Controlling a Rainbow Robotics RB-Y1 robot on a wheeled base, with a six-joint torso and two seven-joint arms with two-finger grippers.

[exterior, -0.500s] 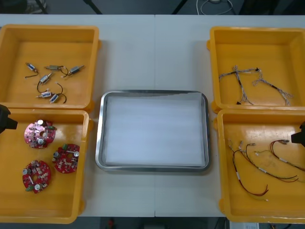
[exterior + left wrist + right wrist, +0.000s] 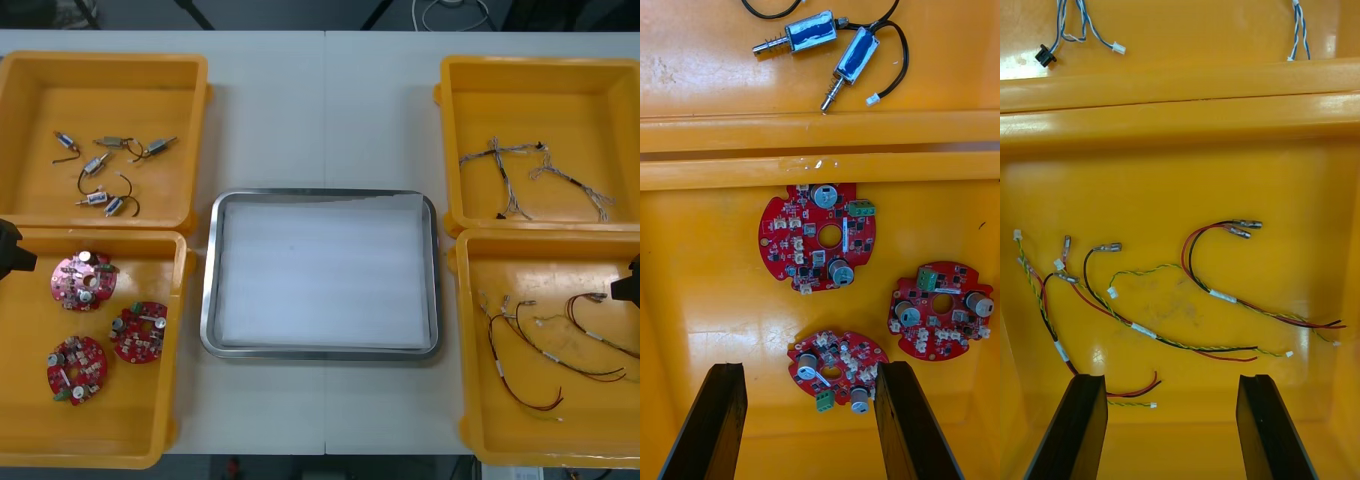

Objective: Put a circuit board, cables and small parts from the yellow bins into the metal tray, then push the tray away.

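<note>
A: Layout?
B: The tray (image 2: pixel 322 352) is found at the middle of the counter (image 2: pixel 325 110), with nothing laid in it. Bins (image 2: pixel 100 440) are set at the four counter corners. Three boards (image 2: pixel 84 281) lie flat, none overlapping, at the near left corner. Parts (image 2: pixel 100 165) are at the far left, blue-white cables (image 2: pixel 520 165) at the far right and red-yellow cables (image 2: pixel 545 350) at the near right.
A: End effectors?
B: The left end effector (image 2: pixel 809 367) is held over the boards, fingers spread and nothing gripped. The nearest board (image 2: pixel 836 367) is lined up between them. The right end effector (image 2: pixel 1172 379) is poised over the red-yellow cables, likewise spread and empty.
A: Board handling?
B: Judged light, rigid and thin. Little edge is offered while it lies flat. A pinch across the disc, rim to rim at bare stretches, is advised. The raised metal cans and green terminal are best left unsqueezed, since the joints are taken as fragile.
A: Cables?
B: Judged limp and very light, so snagging on neighbours is likely. Hold is better taken mid-run than at the connectors.
</note>
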